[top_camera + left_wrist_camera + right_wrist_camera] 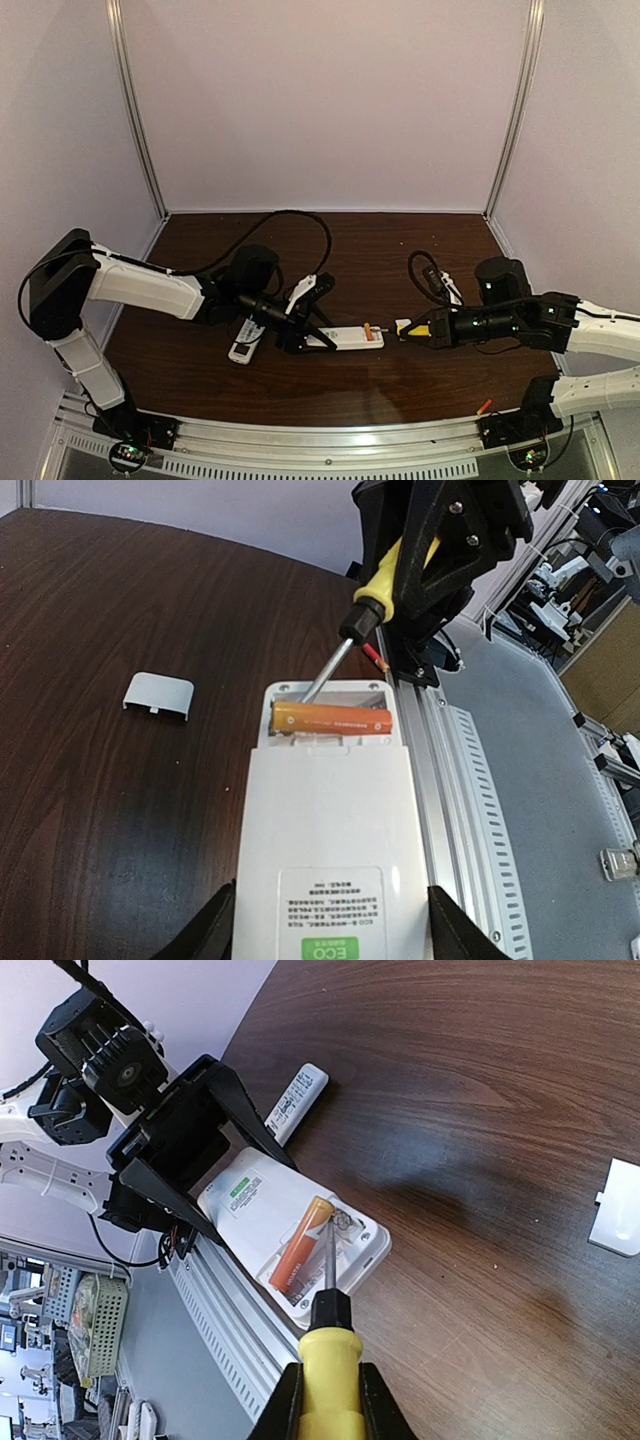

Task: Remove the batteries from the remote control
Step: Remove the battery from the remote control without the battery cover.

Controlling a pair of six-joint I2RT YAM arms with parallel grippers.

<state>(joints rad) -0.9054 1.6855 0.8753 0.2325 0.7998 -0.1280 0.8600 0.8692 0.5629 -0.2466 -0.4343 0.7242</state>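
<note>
1. Nearest thing is the ribbed aluminium rail (320,440) along the near edge. There's a loose orange-red cylinder (485,406) by the right arm's base. It looks like a battery that's already out, but it's too small to be sure.
2. The right gripper (330,1400) is clamped tight on the chunky yellow handle of a screwdriver (328,1345). The thin steel shaft reaches left into the open compartment.
3. The battery (332,719) is a glossy orange cylinder lying crosswise in the bay at the right end of the remote (330,850). The remote is smooth white plastic with a green-printed label. The slot next to the battery looks vacant, and the screwdriver tip sits in it.
4. The left gripper (330,930) has its jaws about halfway apart. Its black fingers press on both long sides of the remote to hold it steady.
5. My read is we're mid-pry on the last battery. Next, the tip needs to get under one end and lever it up gently, since that round shiny shell will let the tip slip off easily.
6. Off to the left is a slim second remote (247,341). Just beyond the battery end, a thin white cover (158,695) lies flat on the dark wood-grain table (400,250).
</note>
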